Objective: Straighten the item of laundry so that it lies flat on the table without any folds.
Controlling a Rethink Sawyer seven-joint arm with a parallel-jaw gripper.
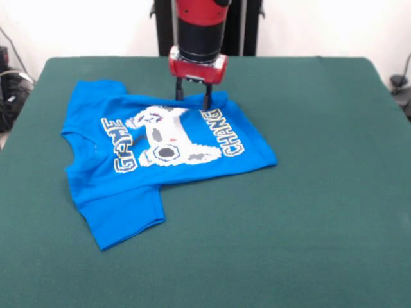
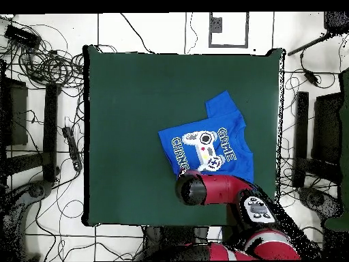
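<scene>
1. Front view — the red-and-black gripper [image 1: 193, 97] is hanging with its two dark fingers [image 1: 207, 99] wide apart, tips touching the far edge of the bright blue printed T-shirt [image 1: 160, 160], gripping nothing visibly; the shirt is spreading below it on the dark green felt table [image 1: 308, 192].
2. Overhead view — the arm is covering the gripper; the shirt is lying just beyond it.

Robot lab — cables [image 2: 48, 65] strewn over tiled floor [image 2: 143, 31].

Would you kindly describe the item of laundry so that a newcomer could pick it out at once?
Start from the large dark green table; in the front view, the item of laundry lies on its left half, under the red and black arm's gripper. It is a small bright blue T-shirt with a white-and-grey game controller print, the only cloth there.
</scene>
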